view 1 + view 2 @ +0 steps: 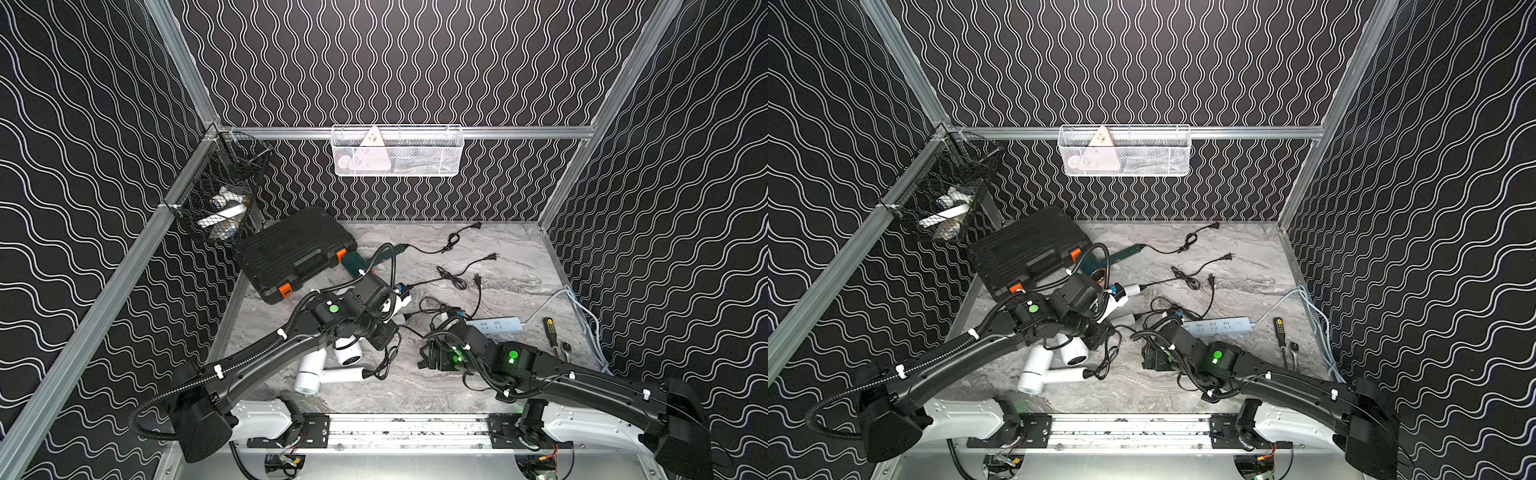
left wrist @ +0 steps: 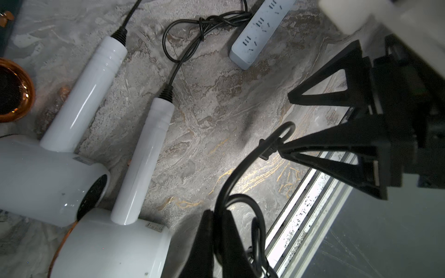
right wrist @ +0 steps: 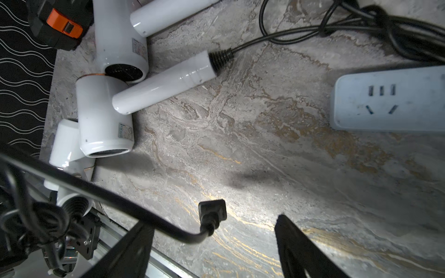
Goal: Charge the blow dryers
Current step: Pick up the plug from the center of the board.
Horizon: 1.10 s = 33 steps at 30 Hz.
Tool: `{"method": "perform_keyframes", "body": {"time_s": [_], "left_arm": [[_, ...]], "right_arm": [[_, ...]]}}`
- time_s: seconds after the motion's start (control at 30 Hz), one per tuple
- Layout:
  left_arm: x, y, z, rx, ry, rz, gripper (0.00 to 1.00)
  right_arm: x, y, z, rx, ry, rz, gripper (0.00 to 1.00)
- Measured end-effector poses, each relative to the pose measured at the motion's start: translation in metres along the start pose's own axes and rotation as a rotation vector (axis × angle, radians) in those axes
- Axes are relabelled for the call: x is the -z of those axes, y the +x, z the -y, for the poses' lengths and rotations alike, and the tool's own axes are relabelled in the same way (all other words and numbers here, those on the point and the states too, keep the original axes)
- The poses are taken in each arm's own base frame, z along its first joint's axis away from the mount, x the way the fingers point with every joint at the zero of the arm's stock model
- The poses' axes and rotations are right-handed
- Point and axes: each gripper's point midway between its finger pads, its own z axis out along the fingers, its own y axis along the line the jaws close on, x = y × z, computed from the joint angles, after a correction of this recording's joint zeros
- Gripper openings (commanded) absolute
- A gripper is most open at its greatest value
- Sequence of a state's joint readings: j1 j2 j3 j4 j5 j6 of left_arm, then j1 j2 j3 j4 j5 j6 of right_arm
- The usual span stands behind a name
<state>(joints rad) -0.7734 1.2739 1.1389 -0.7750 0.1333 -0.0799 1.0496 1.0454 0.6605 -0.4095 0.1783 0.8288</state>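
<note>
On the grey marble-look tabletop (image 1: 498, 257), boxed by black wavy-line walls (image 1: 415, 62), we see three white blow dryers (image 3: 106, 120) bunched near-left, mostly hidden under the left arm (image 1: 266, 353) in both top views. The green blow dryer (image 1: 351, 262) lies against the black case (image 1: 291, 249). Our left gripper (image 2: 218, 213) pinches a black cord (image 2: 231, 178). The right gripper (image 3: 213, 221) has its fingers spread wide either side of the plug (image 3: 212, 211). Power strip (image 1: 496, 325) is just beyond, with loose cords (image 1: 455, 282) strewn behind it and a screwdriver (image 1: 550, 332) to its right. White mesh basket (image 1: 415, 153) on the back rail, black wire basket (image 1: 220, 195) in the left corner.
</note>
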Motion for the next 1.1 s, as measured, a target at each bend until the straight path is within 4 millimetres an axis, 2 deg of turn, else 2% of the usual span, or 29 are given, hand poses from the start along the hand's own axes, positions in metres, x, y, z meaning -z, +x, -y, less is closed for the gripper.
{"method": "perform_keyframes", "body": {"time_s": [0.27, 0.53, 0.97, 1.1], "left_arm": [[-0.006, 0.011, -0.001, 0.006, 0.002, -0.032, 0.0], [-0.004, 0.002, 0.002, 0.007, 0.014, -0.021, 0.0], [-0.006, 0.002, 0.002, 0.013, 0.012, -0.037, 0.0], [-0.006, -0.003, 0.002, 0.013, 0.012, -0.034, 0.0]], "right_arm": [[-0.009, 0.013, 0.002, 0.006, 0.003, -0.054, 0.81], [-0.01, 0.015, -0.001, 0.003, -0.01, -0.059, 0.8], [-0.012, 0.013, -0.008, 0.022, -0.023, -0.066, 0.8], [-0.014, 0.013, -0.01, 0.039, -0.017, -0.072, 0.79]]}}
